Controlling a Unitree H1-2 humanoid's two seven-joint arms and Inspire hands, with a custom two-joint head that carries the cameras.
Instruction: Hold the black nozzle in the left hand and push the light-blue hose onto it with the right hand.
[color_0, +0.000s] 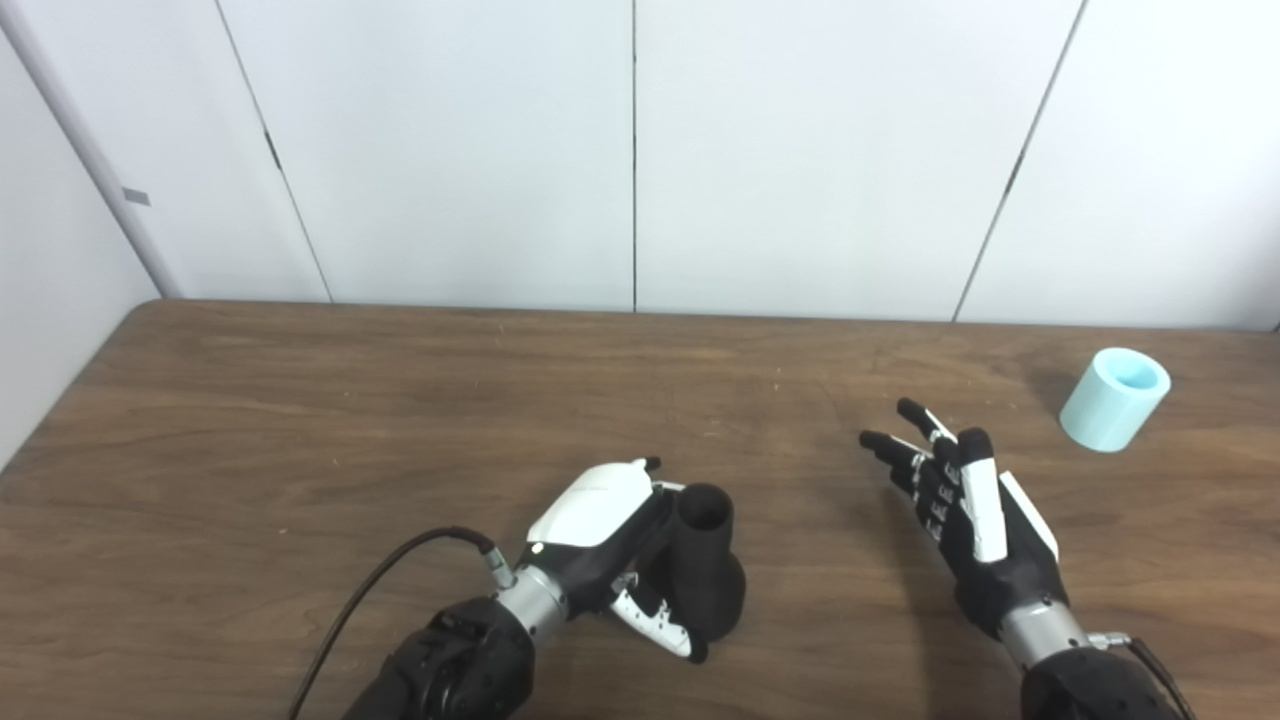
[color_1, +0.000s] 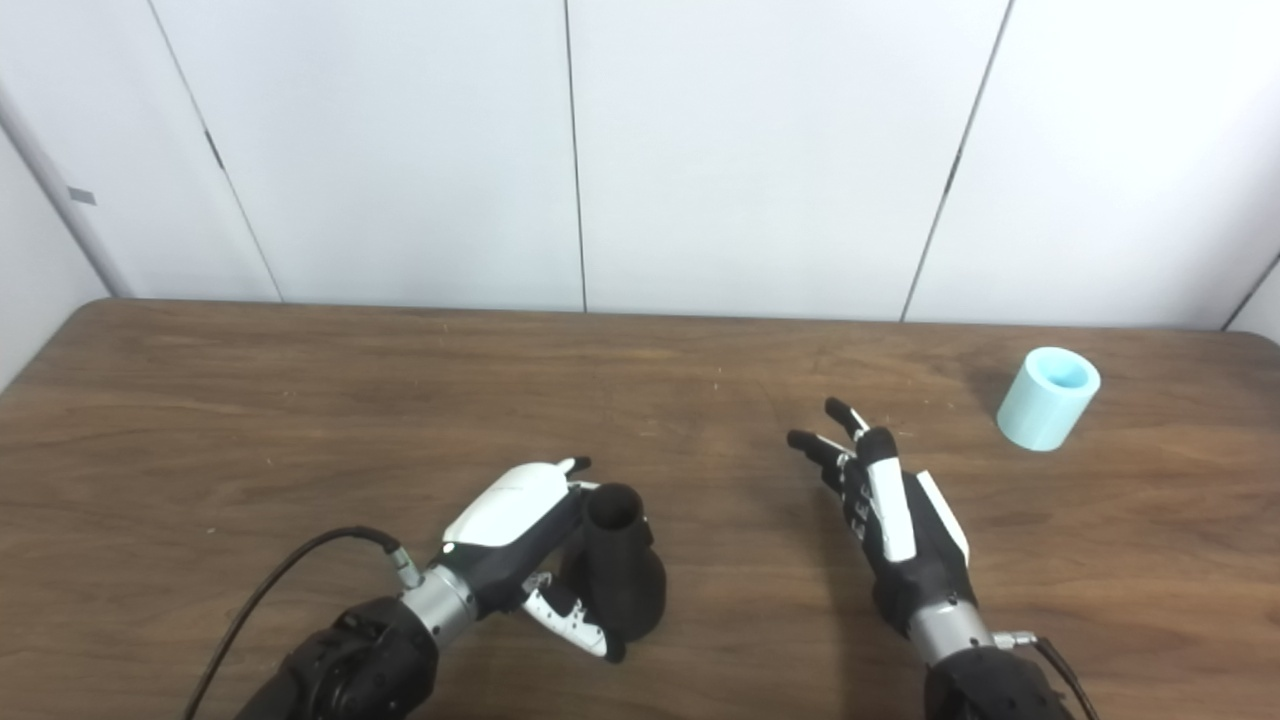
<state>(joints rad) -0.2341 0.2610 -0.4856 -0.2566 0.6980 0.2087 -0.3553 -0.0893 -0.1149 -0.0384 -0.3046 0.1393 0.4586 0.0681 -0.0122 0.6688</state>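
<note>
Gripping black nozzle (color_0: 706, 572) upright on table (color_0: 300, 420) in my left hand (color_0: 600, 540); right hand (color_0: 965, 510) empty, fingers spread; light-blue hose (color_0: 1114, 398) well apart, far right; next, reach and grasp it.

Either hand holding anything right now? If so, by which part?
Left hand is wrapped around the black nozzle, gripping its wide lower body. Right hand is open, empty; the blue hose lies apart.

Brown wood-grain table (color_0: 300, 420) before white panelled wall (color_0: 450, 150).
</note>
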